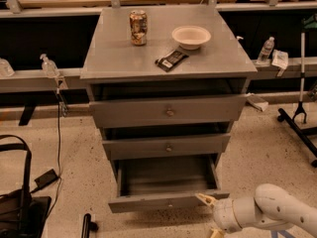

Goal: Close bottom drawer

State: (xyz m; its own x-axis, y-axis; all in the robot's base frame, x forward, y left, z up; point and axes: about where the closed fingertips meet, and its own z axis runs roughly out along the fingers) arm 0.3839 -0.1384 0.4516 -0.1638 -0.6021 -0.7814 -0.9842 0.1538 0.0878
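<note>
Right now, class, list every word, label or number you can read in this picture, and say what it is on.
Can: printed label, too blurred to read.
Dark packet: pale markings, unreadable.
Bottom drawer and the gripper by its front right corner: no writing visible.

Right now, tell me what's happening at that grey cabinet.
The robot's arm reaches in from the lower right, its open pincer at the right end of the front of the bottom drawer, one fingertip at or almost on the panel. That drawer is pulled well out, not yet closed. A can, a bowl and a snack bar sit on the cabinet top.
</note>
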